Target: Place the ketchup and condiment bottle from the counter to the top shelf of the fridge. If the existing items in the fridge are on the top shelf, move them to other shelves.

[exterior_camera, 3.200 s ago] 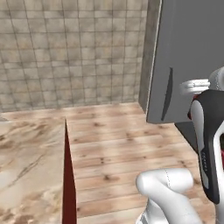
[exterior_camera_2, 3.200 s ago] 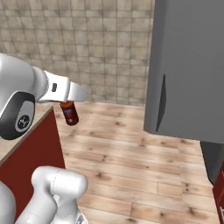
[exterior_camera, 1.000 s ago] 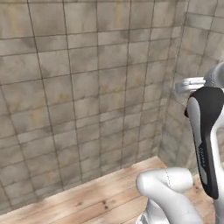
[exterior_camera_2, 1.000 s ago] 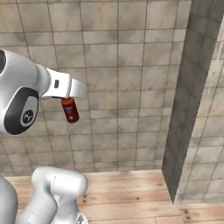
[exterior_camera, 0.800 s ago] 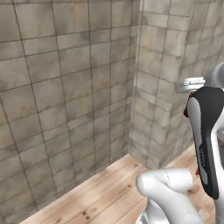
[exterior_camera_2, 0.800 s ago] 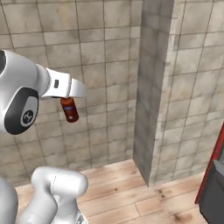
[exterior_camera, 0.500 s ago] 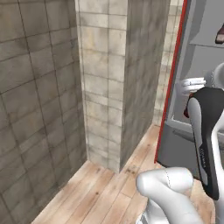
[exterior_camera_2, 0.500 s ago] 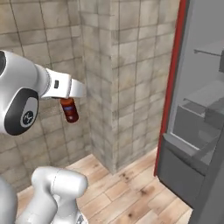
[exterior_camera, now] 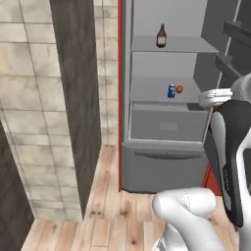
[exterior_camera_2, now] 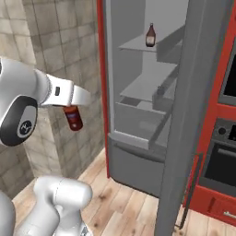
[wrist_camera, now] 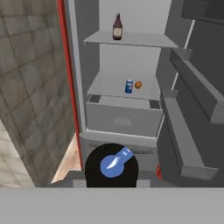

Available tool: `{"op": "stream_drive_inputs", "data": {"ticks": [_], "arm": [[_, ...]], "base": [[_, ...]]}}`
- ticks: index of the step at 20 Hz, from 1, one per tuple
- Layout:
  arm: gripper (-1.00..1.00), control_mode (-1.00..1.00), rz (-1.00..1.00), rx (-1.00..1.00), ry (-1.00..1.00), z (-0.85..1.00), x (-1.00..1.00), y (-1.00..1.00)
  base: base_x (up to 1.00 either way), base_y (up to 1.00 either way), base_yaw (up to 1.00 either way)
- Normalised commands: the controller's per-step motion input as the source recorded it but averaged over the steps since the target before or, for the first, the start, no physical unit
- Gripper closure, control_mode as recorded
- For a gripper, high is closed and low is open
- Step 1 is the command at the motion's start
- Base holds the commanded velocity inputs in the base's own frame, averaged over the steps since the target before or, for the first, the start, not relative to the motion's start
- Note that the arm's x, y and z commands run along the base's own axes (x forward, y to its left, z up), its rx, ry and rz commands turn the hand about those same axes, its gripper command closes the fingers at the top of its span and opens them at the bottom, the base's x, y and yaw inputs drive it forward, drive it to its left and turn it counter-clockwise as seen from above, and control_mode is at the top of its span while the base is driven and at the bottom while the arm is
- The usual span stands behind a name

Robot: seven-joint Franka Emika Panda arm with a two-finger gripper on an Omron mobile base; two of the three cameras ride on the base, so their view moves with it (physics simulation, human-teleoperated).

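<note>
My jaws are clamped on the condiment bottle (exterior_camera_2: 73, 118), which hangs cap-up below my gripper (exterior_camera_2: 70, 107), out in the air to the left of the fridge (exterior_camera_2: 138, 83) and clear of its red side edge. In the hand view the bottle's black cap (wrist_camera: 111, 165) sits at the bottom of the picture, facing the open fridge interior.

Fridge door stands open. The ketchup (exterior_camera: 161, 36) stands upright on the top shelf (exterior_camera: 181, 45), toward the shelf's left half and near its front edge. One shelf lower, the blue can (exterior_camera: 171, 91) stands upright near the middle of that board, with the small orange object (exterior_camera: 180, 89) just beside it on its right; whether they touch I cannot tell. Below that shelf is the partly open grey drawer (exterior_camera: 166, 125).
</note>
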Motion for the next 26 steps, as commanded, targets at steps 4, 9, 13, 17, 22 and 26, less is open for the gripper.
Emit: {"op": "stream_drive_inputs", "data": {"ticks": [4, 9, 13, 17, 22, 26], "arm": [[1.0, 1.0, 0.0, 0.0, 0.0, 0.0, 0.0, 0.0], [1.0, 1.0, 0.0, 0.0, 0.0, 0.0, 0.0, 0.0], [1.0, 1.0, 0.0, 0.0, 0.0, 0.0, 0.0, 0.0], [1.0, 1.0, 0.0, 0.0, 0.0, 0.0, 0.0, 0.0], [1.0, 1.0, 0.0, 0.0, 0.0, 0.0, 0.0, 0.0], [1.0, -1.0, -0.19, 0.0, -0.15, 0.28, 0.31, -0.13]], "base": [[1.0, 0.16, -0.25], [0.98, 0.02, -0.17], [0.91, 0.01, -0.23], [0.83, 0.0, -0.2], [0.61, 0.0, -0.15], [0.11, 0.0, -0.05]]}}
